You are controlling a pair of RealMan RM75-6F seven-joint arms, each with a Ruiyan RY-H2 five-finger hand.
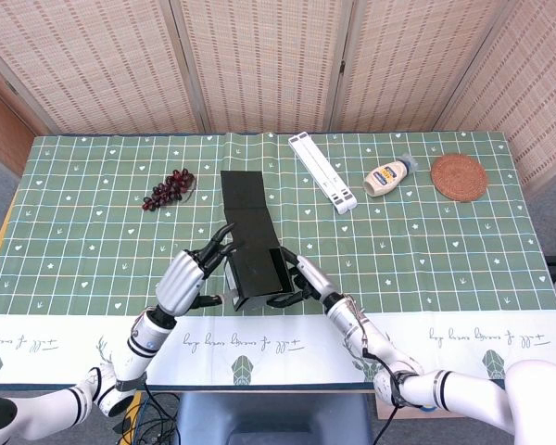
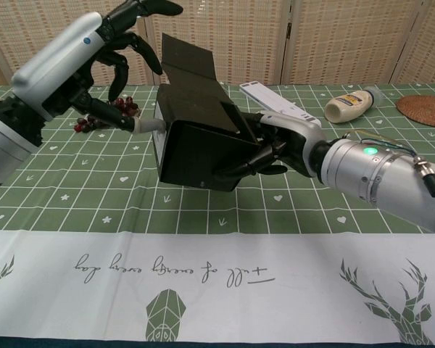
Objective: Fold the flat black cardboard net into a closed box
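My right hand grips the partly folded black cardboard box from its right side, fingers wrapped on the near face, holding it tilted over the green tablecloth near the front edge. My left hand is spread, thumb tip touching the box's left wall. One flap sticks out toward the far side. Grapes lie beyond, left.

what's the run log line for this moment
stage: folding | black cardboard box: part-formed, lid flap open | right hand: grips box | left hand: at box's left side
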